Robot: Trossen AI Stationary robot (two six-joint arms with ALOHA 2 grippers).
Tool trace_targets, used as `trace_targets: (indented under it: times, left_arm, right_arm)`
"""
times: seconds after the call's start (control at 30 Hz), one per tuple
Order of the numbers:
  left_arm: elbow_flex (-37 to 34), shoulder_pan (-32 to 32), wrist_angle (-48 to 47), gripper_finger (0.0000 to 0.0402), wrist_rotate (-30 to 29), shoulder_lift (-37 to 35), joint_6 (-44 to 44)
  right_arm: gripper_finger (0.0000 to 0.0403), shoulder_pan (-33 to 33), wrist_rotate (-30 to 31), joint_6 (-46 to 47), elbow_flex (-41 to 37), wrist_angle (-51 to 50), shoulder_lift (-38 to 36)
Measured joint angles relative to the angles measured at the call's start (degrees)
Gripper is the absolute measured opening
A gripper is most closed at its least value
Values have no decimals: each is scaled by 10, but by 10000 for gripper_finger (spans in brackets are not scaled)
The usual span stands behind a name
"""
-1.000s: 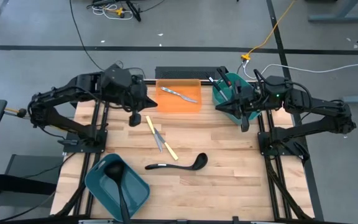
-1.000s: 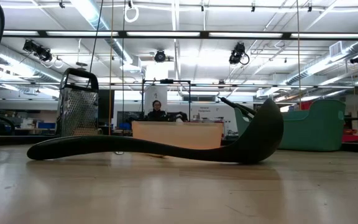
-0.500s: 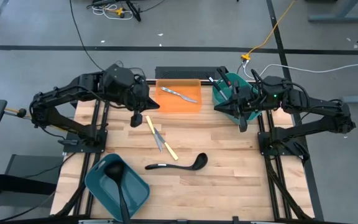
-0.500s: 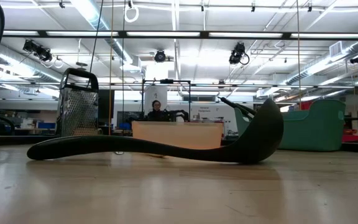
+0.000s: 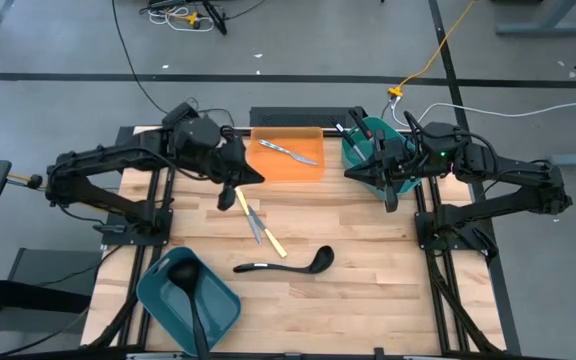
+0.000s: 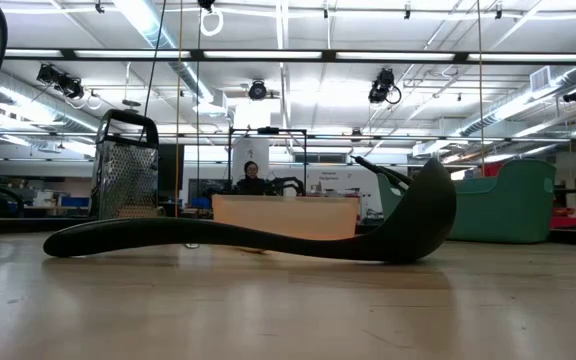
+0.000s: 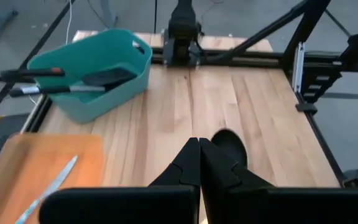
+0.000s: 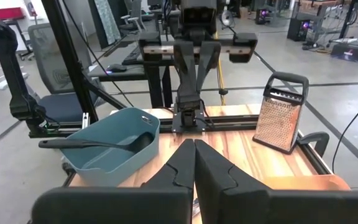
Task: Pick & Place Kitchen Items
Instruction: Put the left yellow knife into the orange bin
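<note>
Reach phase: left gripper point(image 5: 230, 196), fingers together, nears yellow-handled utensil point(image 5: 258, 224); must part fingers. Right gripper point(image 5: 393, 195) waits, fingers together.

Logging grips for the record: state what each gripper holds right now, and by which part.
Nothing is held. The left gripper is shut on nothing above the table's middle, and the right gripper is shut on nothing near the table's right edge.

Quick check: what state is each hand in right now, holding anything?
Left hand: closed, empty, above the table.
Right hand: closed, empty, by the far bin.
</note>
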Motion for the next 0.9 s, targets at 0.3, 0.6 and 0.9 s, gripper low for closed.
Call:
trace_targets:
  times: [0.3,0.6,0.9]
  left_arm:
    - [-80,0,17,0,6,-42,-1]
    - [-188,11,26,0,-24,-86,36]
    - [-275,19,34,0,-13,-94,54]
  right_arm:
    - [7,0,0,0,0,0,0]
    - [7,-1,0,0,0,-1,0]
    - [7,-1,0,0,0,-1,0]
